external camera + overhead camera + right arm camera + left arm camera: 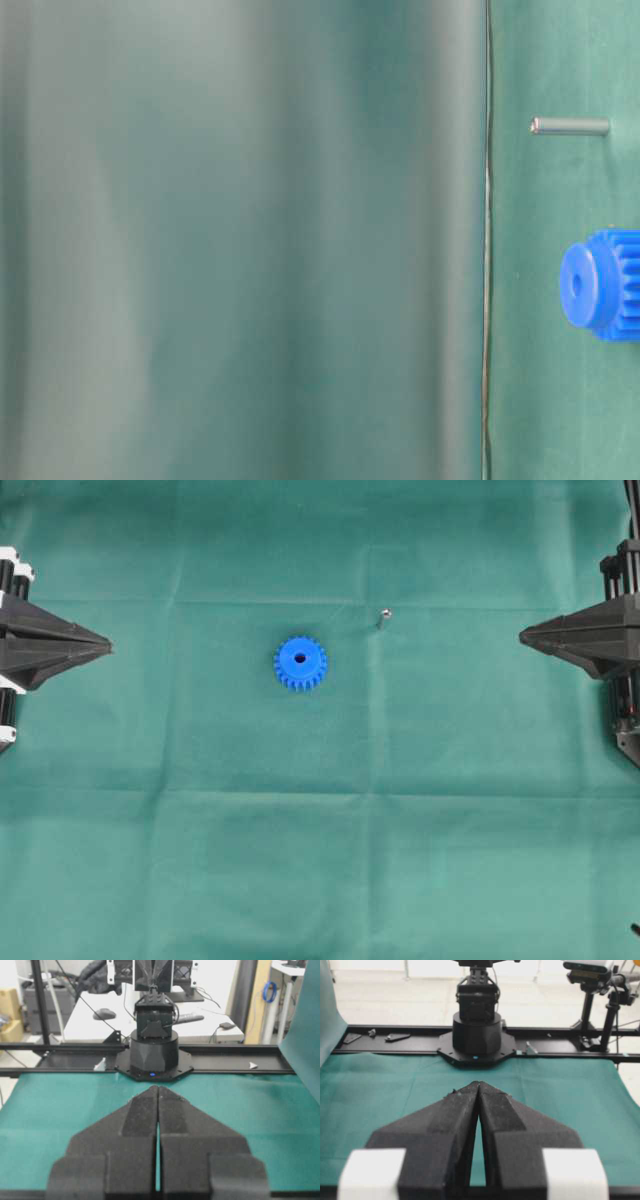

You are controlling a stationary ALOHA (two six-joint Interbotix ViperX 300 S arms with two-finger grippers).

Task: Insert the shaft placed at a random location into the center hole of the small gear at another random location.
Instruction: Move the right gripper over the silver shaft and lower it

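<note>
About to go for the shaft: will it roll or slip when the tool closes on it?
The shaft is a thin, smooth metal cylinder standing on its end on the cloth, so a nudge probably tips it over. Its shiny surface looks slippery, and being so slim, it may squirt out of an off-centre pinch.

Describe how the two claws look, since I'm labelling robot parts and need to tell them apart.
Both are matte black wedges that taper to a point, with a rough, foam-like texture on the fingers. The left claw has white blocks at its base, seen in the overhead and left wrist views. The right claw is black throughout, with dark cabling by its mount.
</note>
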